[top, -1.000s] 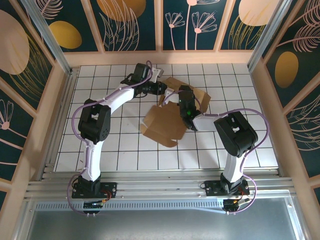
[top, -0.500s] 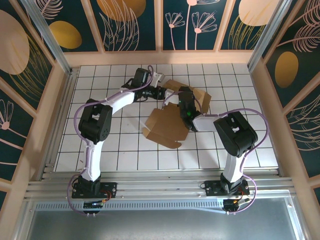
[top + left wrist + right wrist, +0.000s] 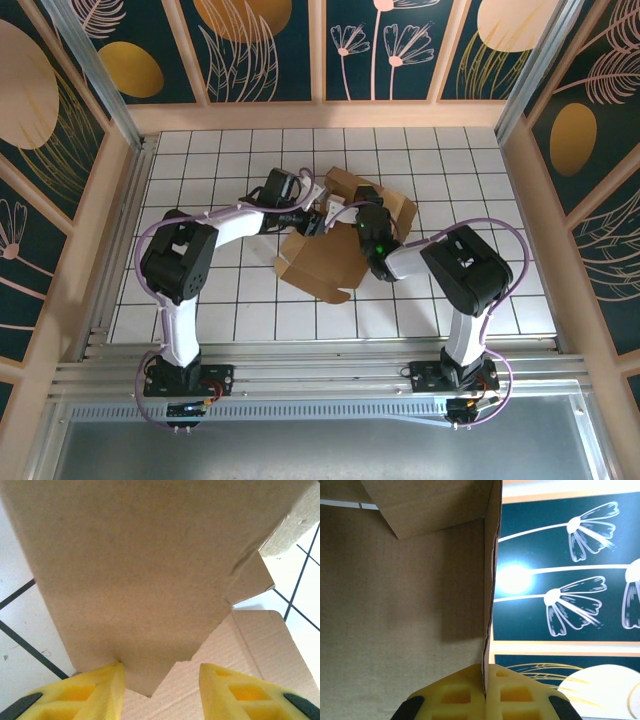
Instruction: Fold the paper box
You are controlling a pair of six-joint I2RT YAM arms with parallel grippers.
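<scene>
Left wrist view showed the left gripper (image 3: 161, 680) spread, wider than a second earlier, a pointed flap of the paper box (image 3: 140, 580) standing loose between its fingers and ahead, while the right gripper (image 3: 485, 686) stayed pinched on an upright wall, so that flap likely awaited pushing down.

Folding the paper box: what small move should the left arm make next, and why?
Probably ease the left tool forward to push the pointed flap inward. Its fingers stand apart around the flap's tip, gripping nothing, while the right tool is shut on the edge of a wall of the paper box, steadying it.
</scene>
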